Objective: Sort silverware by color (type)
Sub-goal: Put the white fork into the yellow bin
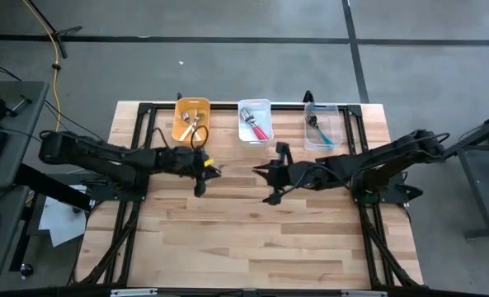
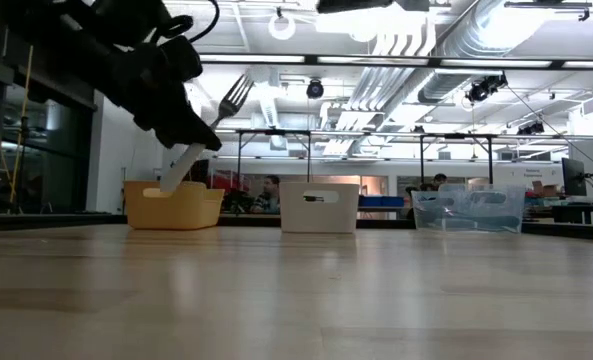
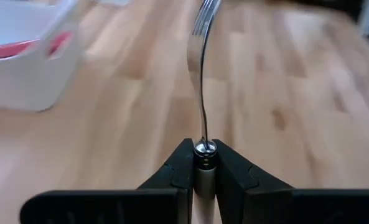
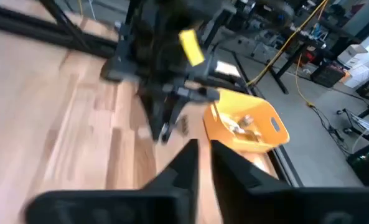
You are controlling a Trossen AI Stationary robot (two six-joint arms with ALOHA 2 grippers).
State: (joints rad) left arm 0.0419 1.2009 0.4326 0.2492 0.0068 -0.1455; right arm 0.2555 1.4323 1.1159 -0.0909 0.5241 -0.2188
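The left gripper [image 1: 201,175] is clamped on a white-handled fork [image 2: 208,122], lifted off the table [image 1: 252,239], tines up, at about five o'clock from the yellow bin [image 1: 191,120]. At twelve o'clock of the table's middle, the white bin [image 1: 255,120] holds red-handled pieces; at one o'clock, the clear bin [image 1: 322,125] holds teal ones. The right gripper [image 1: 270,175] hovers near the centre with fingers nearly shut, holding nothing. The fork looks light and stiff, its handle slim and probably slick, so a firm pinch at the handle near the neck, as in the left wrist view, seems safest.
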